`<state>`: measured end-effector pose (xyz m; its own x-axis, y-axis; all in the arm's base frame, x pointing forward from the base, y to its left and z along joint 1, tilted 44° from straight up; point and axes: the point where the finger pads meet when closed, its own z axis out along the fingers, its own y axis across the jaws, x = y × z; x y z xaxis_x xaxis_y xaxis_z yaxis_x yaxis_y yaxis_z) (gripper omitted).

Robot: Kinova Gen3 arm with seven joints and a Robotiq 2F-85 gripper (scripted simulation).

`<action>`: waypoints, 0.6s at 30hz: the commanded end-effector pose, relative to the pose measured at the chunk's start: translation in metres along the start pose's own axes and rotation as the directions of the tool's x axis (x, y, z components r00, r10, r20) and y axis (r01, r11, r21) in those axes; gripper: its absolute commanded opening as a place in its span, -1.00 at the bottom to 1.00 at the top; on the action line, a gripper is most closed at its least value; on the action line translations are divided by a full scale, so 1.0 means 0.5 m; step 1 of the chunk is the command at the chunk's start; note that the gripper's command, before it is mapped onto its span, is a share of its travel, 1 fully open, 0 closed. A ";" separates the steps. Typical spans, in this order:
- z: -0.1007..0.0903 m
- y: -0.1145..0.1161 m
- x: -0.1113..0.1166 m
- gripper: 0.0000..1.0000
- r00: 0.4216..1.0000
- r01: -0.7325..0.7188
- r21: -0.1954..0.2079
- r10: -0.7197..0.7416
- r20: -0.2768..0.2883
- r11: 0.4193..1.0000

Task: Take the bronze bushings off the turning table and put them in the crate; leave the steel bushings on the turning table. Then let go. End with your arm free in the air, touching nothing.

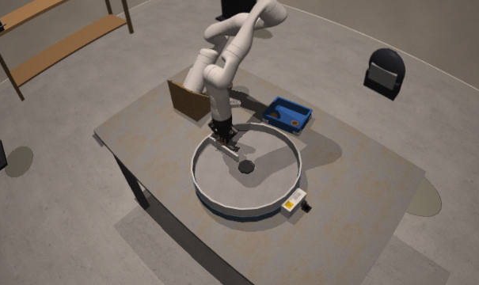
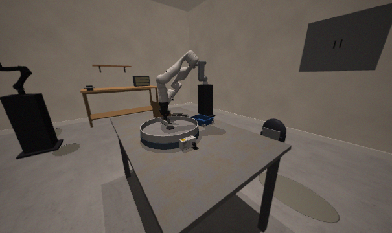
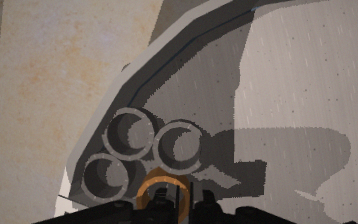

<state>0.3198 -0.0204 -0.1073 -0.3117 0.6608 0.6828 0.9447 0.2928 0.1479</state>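
My gripper (image 1: 224,138) (image 2: 166,118) (image 3: 184,196) is shut on a bronze bushing (image 3: 148,189), an orange ring seen at the bottom of the wrist view, just above the turning table (image 1: 263,186) (image 2: 157,134) (image 3: 290,65) near its far left rim. Three steel bushings (image 3: 129,132) (image 3: 179,146) (image 3: 105,174) stand together on the turning table right beside the held ring. The blue crate (image 1: 288,114) (image 2: 203,120) sits behind the turning table to the right, with two bronze bushings (image 1: 294,123) (image 1: 274,115) inside.
A brown board (image 1: 188,100) stands on the table behind the turning table, next to the arm. A white control box (image 1: 294,201) (image 2: 186,142) sits at the turning table's front rim. A dark hub (image 1: 246,166) marks the table's centre.
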 end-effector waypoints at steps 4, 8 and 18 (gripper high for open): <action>-0.002 0.001 -0.001 -1.00 1.000 0.000 -0.002 0.000 0.002 1.000; -0.011 0.001 -0.001 -1.00 1.000 0.000 -0.001 0.000 0.002 1.000; -0.017 0.001 -0.001 -1.00 1.000 0.000 -0.001 0.000 0.002 1.000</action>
<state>0.3206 -0.0256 -0.1020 -0.3117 0.6610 0.6826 0.9447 0.2928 0.1479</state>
